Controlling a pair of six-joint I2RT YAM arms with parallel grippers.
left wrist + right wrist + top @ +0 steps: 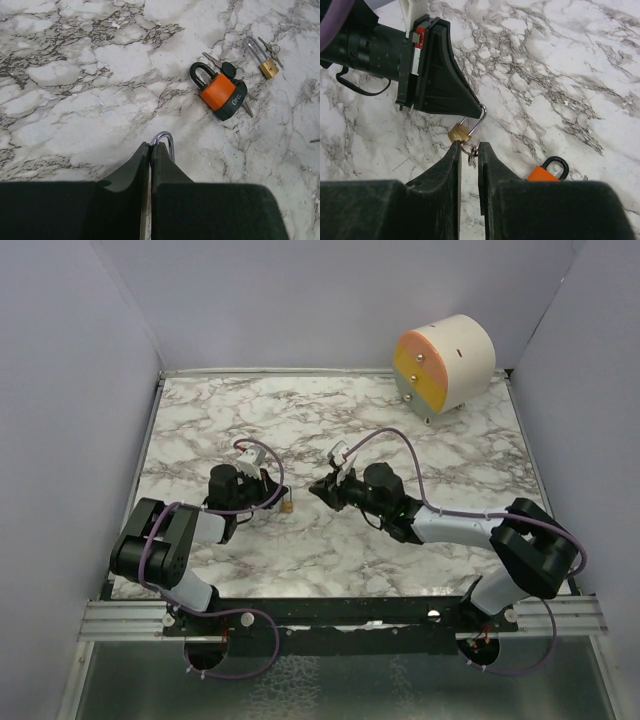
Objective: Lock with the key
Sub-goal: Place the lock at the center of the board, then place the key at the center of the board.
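My left gripper (268, 492) is shut on the silver shackle (165, 139) of a small brass padlock (459, 133) and holds it just above the table. The padlock's body is hidden under my fingers in the left wrist view. The shackle is closed. A ring with small keys (472, 150) hangs at my right gripper's tips. My right gripper (469, 146) comes in from the right, its jaws a narrow gap apart with the key ring and keys between the tips, closed on them. In the top view the right gripper (318, 487) sits just right of the padlock (287, 507).
An orange and black padlock (220, 93) with keys lies on the marble beyond my left gripper, and shows in the right wrist view (546, 171). A second brass padlock (268, 66) with keys lies farther on. A cream, orange and yellow drum (445, 365) stands at the back right.
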